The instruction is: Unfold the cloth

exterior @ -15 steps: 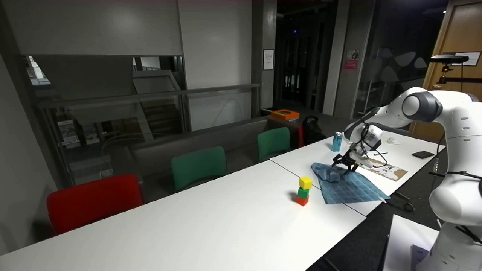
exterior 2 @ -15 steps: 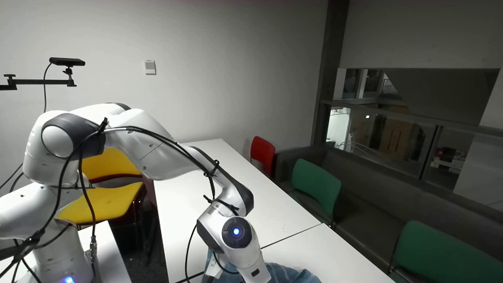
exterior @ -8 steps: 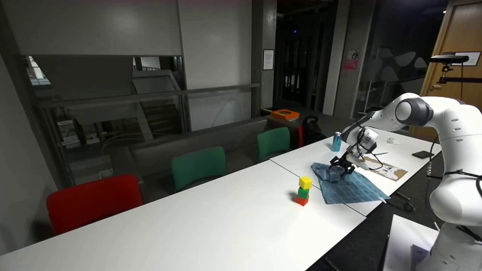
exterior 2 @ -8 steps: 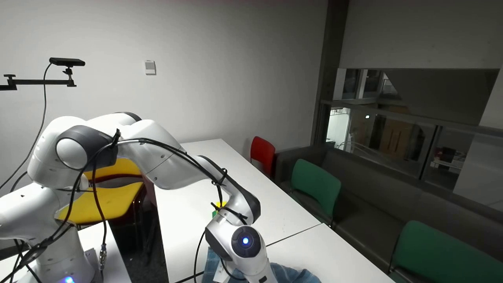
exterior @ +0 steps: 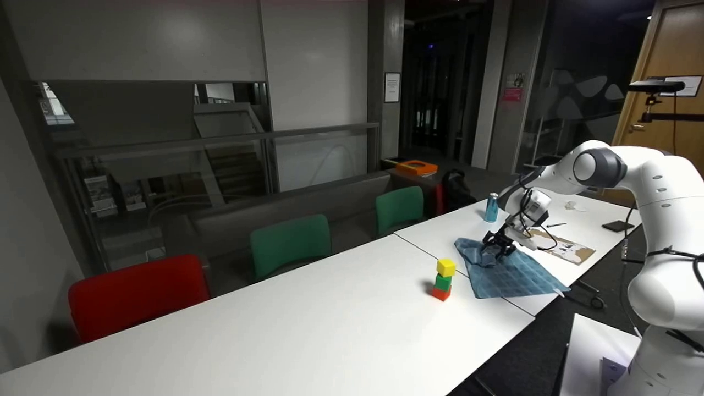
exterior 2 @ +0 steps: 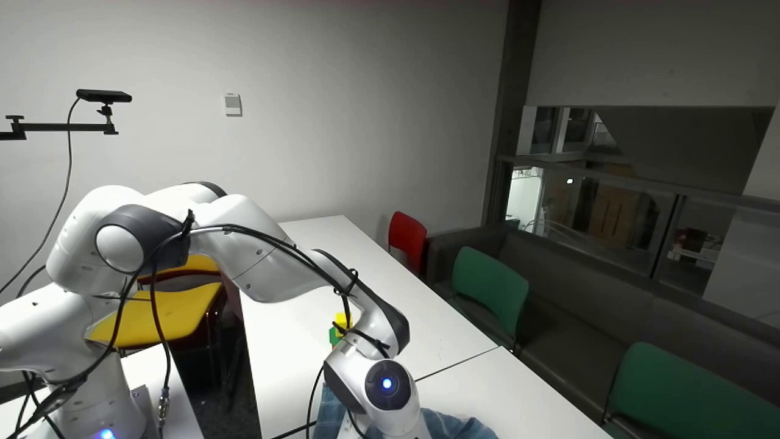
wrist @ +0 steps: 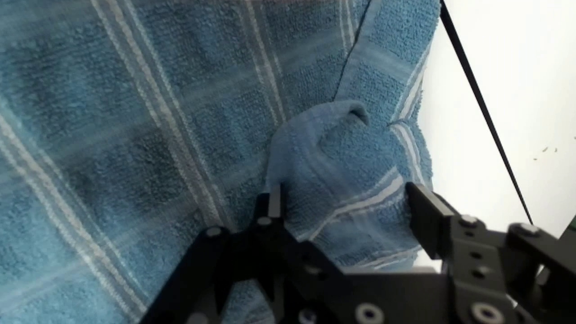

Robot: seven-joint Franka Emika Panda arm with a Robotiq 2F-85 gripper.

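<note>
The blue checked cloth point(exterior: 520, 279) lies spread over the seam of the white table, one corner bunched into a raised fold. Its edge also shows in an exterior view point(exterior 2: 454, 424), below the arm. In the wrist view the cloth point(wrist: 211, 112) fills the left side, with the rumpled fold point(wrist: 355, 148) between the fingers. My gripper point(wrist: 344, 191) is down at this fold, its jaws well apart on either side of it. Whether the fingertips press on the fabric is unclear. In an exterior view the gripper point(exterior: 491, 254) stands over the bunched corner.
A stack of yellow, green and red blocks point(exterior: 443, 280) stands beside the cloth. Behind the gripper are a blue can point(exterior: 491, 208) and a brown-and-white board point(exterior: 566, 248). A dark flat object point(exterior: 617, 226) lies farther right. Green chairs point(exterior: 290, 245) line the far table edge.
The arm has lowered and my gripper has shifted slightly over the bunched corner. Its fingers have drawn somewhat nearer to each other. The cloth looks unmoved.
</note>
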